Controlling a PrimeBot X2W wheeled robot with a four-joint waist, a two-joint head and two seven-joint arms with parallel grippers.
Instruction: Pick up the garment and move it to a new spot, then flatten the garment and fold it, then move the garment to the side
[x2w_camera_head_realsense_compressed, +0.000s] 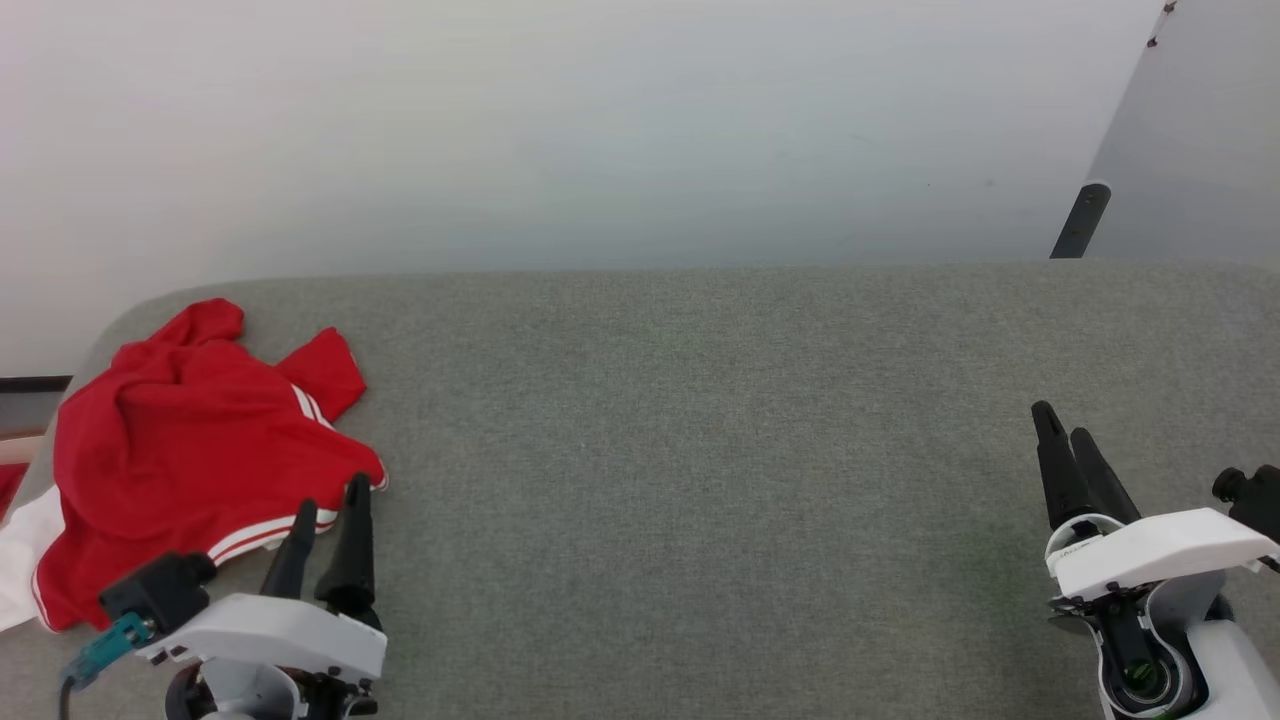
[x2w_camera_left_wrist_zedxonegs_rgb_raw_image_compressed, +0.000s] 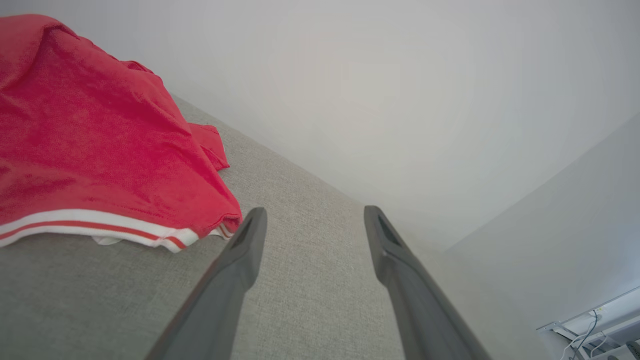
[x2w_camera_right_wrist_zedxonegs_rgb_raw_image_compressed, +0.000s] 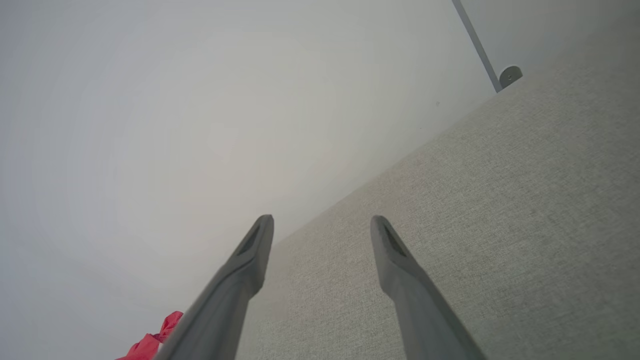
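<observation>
The garment (x2w_camera_head_realsense_compressed: 170, 440) lies crumpled at the left end of the grey table (x2w_camera_head_realsense_compressed: 700, 450), bright red with white-and-red striped trim along its near hem and a white part hanging at the table's left edge. In the left wrist view the garment (x2w_camera_left_wrist_zedxonegs_rgb_raw_image_compressed: 100, 145) fills the upper left, its striped hem just left of my fingertips. My left gripper (x2w_camera_head_realsense_compressed: 332, 497) (x2w_camera_left_wrist_zedxonegs_rgb_raw_image_compressed: 311, 216) stands open at the hem's right corner, nothing between its fingers. My right gripper (x2w_camera_head_realsense_compressed: 1060, 420) (x2w_camera_right_wrist_zedxonegs_rgb_raw_image_compressed: 320, 225) stands open over bare table at the far right. A red scrap of the garment (x2w_camera_right_wrist_zedxonegs_rgb_raw_image_compressed: 150, 342) shows low in the right wrist view.
A pale wall rises behind the table's far edge. A dark post (x2w_camera_head_realsense_compressed: 1080, 220) stands at the back right corner beside a grey panel. The table's left corner is rounded, with a strip of floor (x2w_camera_head_realsense_compressed: 25, 415) beyond it. Wide bare table lies between the two grippers.
</observation>
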